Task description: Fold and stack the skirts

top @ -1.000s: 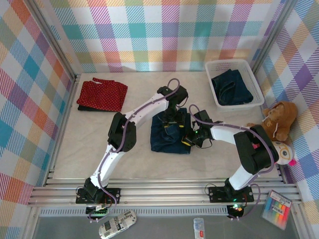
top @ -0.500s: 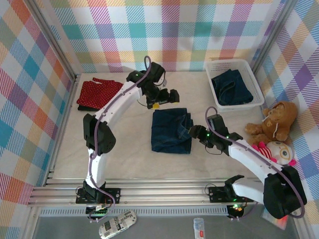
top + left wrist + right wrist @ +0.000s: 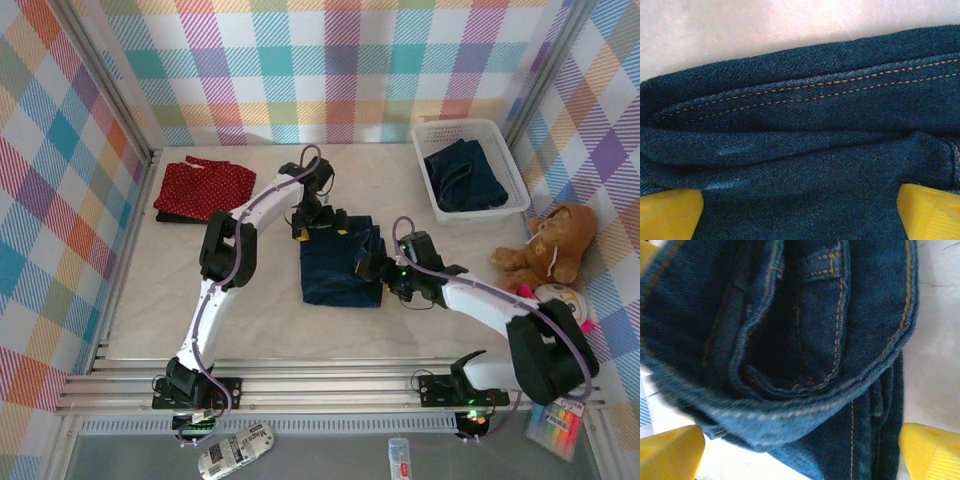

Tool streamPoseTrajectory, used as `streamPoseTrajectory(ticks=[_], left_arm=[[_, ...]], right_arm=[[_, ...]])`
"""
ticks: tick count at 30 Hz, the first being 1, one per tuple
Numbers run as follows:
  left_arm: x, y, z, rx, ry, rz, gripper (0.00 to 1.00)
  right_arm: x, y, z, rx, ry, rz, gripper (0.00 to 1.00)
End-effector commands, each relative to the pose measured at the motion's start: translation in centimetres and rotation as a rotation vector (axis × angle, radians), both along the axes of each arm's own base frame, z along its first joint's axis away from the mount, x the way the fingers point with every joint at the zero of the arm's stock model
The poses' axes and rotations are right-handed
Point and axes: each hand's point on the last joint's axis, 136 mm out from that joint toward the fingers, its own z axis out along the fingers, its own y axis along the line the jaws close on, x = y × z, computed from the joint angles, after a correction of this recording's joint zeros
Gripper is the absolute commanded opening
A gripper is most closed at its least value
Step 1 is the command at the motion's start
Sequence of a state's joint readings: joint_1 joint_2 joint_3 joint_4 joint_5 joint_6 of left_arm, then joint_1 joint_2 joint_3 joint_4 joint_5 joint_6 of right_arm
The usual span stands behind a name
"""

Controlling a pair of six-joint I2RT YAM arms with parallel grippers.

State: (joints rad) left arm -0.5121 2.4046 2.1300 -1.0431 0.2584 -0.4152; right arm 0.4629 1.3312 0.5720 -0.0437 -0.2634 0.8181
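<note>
The dark denim skirt (image 3: 338, 265), orange-stitched, lies folded in a rough rectangle mid-bench, its right edge bunched. The left pincer (image 3: 316, 222) gapes wide at its far edge and the right pincer (image 3: 375, 270) gapes wide at its right edge. The bench (image 3: 250, 300) is pale beige, and the walls (image 3: 300, 60) are pastel plaid.

Looks like a robotics lab test cell, not anybody's home. The table (image 3: 260, 320) is boxed in by walls (image 3: 340, 70) papered in pastel plaid, and a left arm (image 3: 226, 255) and right arm (image 3: 480, 300) are bolted to aluminium rails (image 3: 330, 385) along its near edge. The stuff on it reads as props too: a denim skirt (image 3: 335, 270), a white basket (image 3: 480, 211), a teddy bear (image 3: 555, 243).
</note>
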Motion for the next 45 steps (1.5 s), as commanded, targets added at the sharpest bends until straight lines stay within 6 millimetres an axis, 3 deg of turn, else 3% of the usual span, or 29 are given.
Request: streamPoseTrajectory(ticks=[1, 7, 11, 15, 19, 22, 26, 30, 35, 38, 41, 45], left_arm=[[-0.9, 2.5, -1.8, 0.035, 0.059, 0.073, 1.0], [-4.2, 6.1, -3.7, 0.075, 0.118, 0.161, 1.0], [-7.4, 9.1, -4.7, 0.091, 0.164, 0.248, 1.0], [-10.2, 10.4, -4.6, 0.085, 0.18, 0.317, 1.0], [-11.6, 11.2, -3.5, 0.069, 0.155, 0.399, 1.0], [-12.0, 12.0, -2.4, 0.072, 0.118, 0.447, 1.0], [-12.5, 13.2, -1.1, 0.081, 0.071, 0.47, 1.0], [-12.9, 13.6, -0.6, 0.077, 0.035, 0.41, 1.0], [-13.3, 13.8, -0.6, 0.1, 0.044, 0.342, 1.0], [-12.5, 13.0, 0.2, 0.04, 0.031, 0.333, 1.0], [-11.6, 11.5, 1.1, -0.039, 0.014, 0.327, 1.0], [-10.8, 11.3, 2.0, -0.052, -0.006, 0.329, 1.0]], right_arm=[[1.0, 2.0, -0.3, 0.066, -0.021, 0.062, 0.99], [3.9, 1.7, -2.9, -0.075, 0.002, 0.106, 0.98], [7.9, 2.7, -1.9, -0.068, -0.057, 0.239, 0.98], [11.6, 3.8, -1.3, -0.109, -0.125, 0.379, 0.97], [15.0, 4.9, 0.6, -0.085, -0.205, 0.465, 0.98], [15.9, 5.3, 2.2, -0.082, -0.246, 0.51, 0.98], [15.5, 3.9, 3.4, -0.148, -0.253, 0.483, 0.98], [12.8, 3.6, 4.7, -0.088, -0.252, 0.443, 0.98], [9.0, 5.4, 5.9, 0.064, -0.248, 0.45, 0.98], [7.2, 7.0, 4.8, 0.051, -0.184, 0.458, 0.98], [7.1, 7.4, 2.9, 0.019, -0.116, 0.353, 0.98], [7.3, 8.9, 2.0, 0.046, -0.077, 0.321, 0.97]])
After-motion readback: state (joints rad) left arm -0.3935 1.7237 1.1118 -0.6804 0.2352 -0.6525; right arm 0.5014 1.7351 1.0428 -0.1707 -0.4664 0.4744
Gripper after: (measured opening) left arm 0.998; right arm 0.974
